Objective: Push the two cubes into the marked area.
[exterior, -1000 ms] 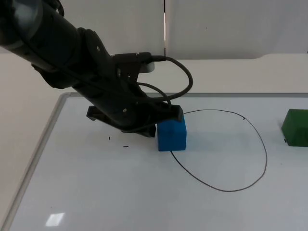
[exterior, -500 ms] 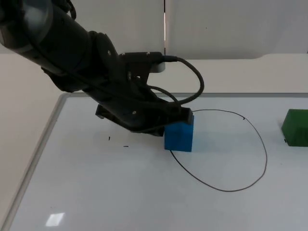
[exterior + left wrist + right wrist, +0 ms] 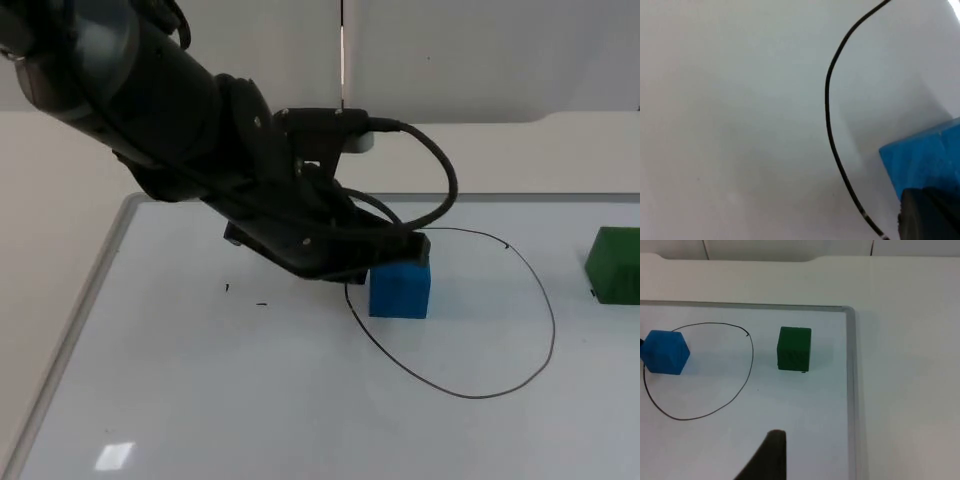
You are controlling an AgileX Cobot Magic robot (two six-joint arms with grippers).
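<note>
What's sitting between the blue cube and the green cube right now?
Nothing solid: in the top view, bare whiteboard and the right side of the drawn black outline separate the blue cube from the green cube.

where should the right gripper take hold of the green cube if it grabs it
Across its two flat side faces, coming from above. The green cube sits square and upright on the whiteboard, outside the drawn outline, with free space all round. The right gripper hangs short of it. This is probably the easiest approach.
</note>
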